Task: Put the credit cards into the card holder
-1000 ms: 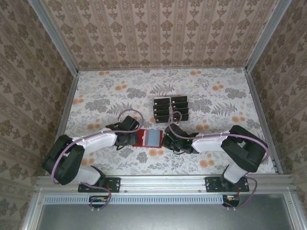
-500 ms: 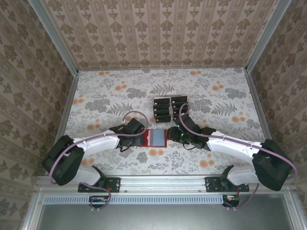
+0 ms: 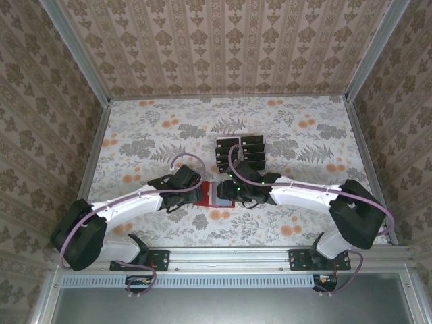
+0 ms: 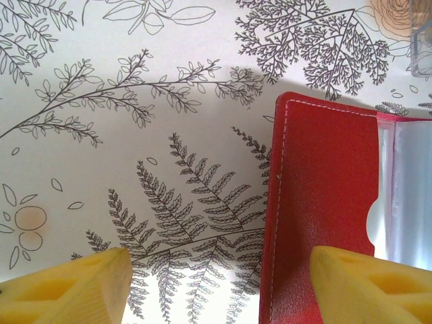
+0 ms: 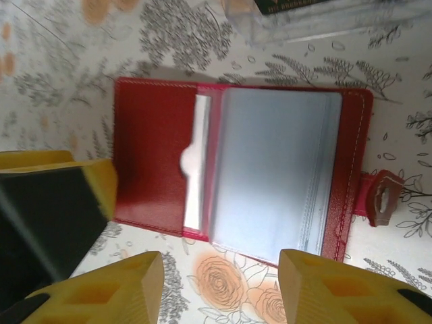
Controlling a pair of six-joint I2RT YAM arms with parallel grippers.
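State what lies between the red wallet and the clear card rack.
A bare strip of flowered tablecloth separates wallet from rack in the right wrist view.

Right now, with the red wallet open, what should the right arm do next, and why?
Probably move the right fingers to the small black cards in the clear plastic rack: the red folding wallet lies open, and those fingers are open and empty.

Top camera looks down from behind; both close wrist cameras, seemingly downward, share the card holder (image 5: 148,155).
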